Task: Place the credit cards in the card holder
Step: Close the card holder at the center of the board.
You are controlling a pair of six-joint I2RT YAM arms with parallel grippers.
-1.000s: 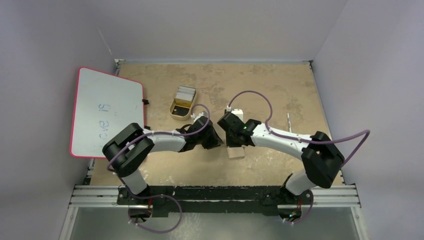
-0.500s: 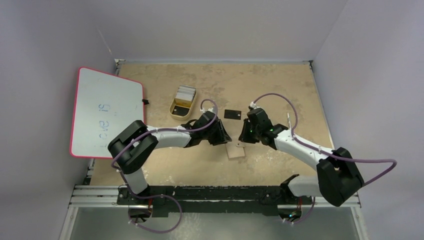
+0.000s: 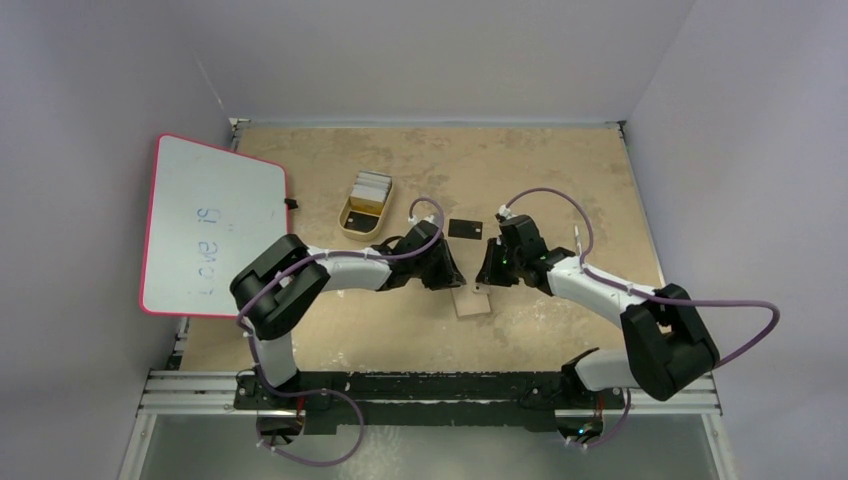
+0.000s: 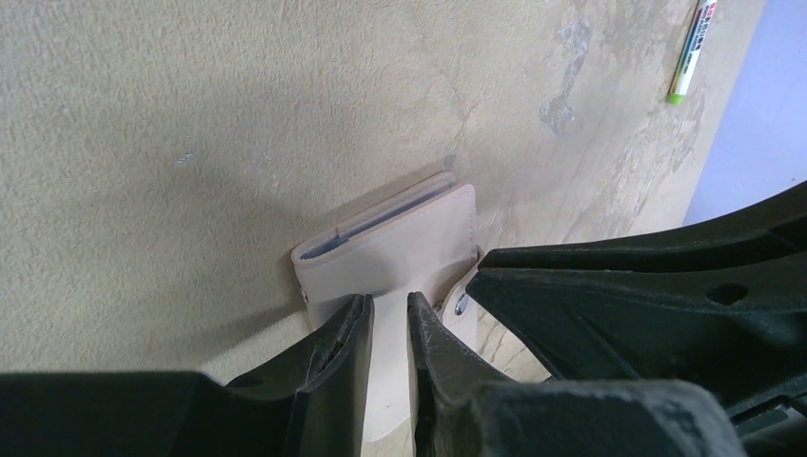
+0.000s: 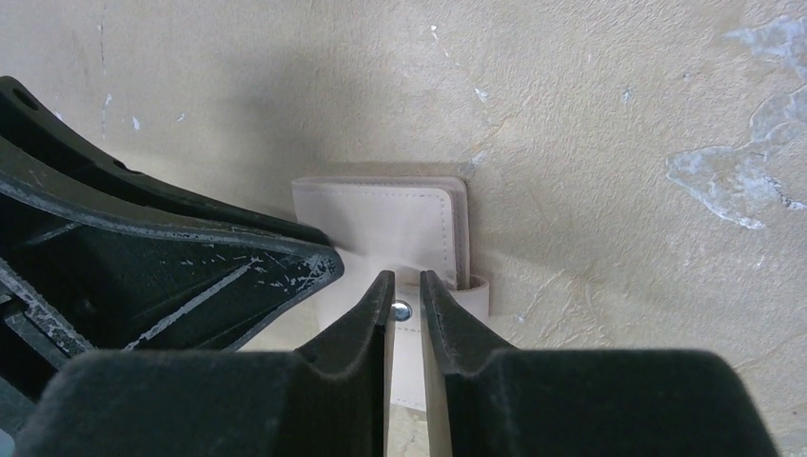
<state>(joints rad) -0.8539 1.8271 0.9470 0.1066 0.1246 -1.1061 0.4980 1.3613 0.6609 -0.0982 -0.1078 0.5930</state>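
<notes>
The tan card holder (image 3: 472, 301) lies folded on the table between my two grippers, its snap strap (image 5: 447, 305) sticking out on the right side. My left gripper (image 3: 452, 276) sits low over its left part, jaws a narrow gap apart with the pale cover (image 4: 390, 243) showing between them. The right gripper (image 3: 485, 272) meets it from the right, jaws also slightly apart over the strap's metal snap (image 5: 401, 310). Neither grips anything that I can see. One black credit card (image 3: 464, 228) lies flat just behind the grippers. Pale credit cards (image 3: 371, 186) stand in the yellow tray.
The yellow tray (image 3: 352, 226) stands at back left of the grippers. A pink-framed whiteboard (image 3: 210, 225) overhangs the table's left edge. A pen (image 3: 577, 240) lies to the right, also seen in the left wrist view as a green-tipped pen (image 4: 690, 52).
The right gripper has shifted slightly right at the card holder and gone from shut to slightly apart, uncovering the black card. The left gripper has slid right to the card holder.
</notes>
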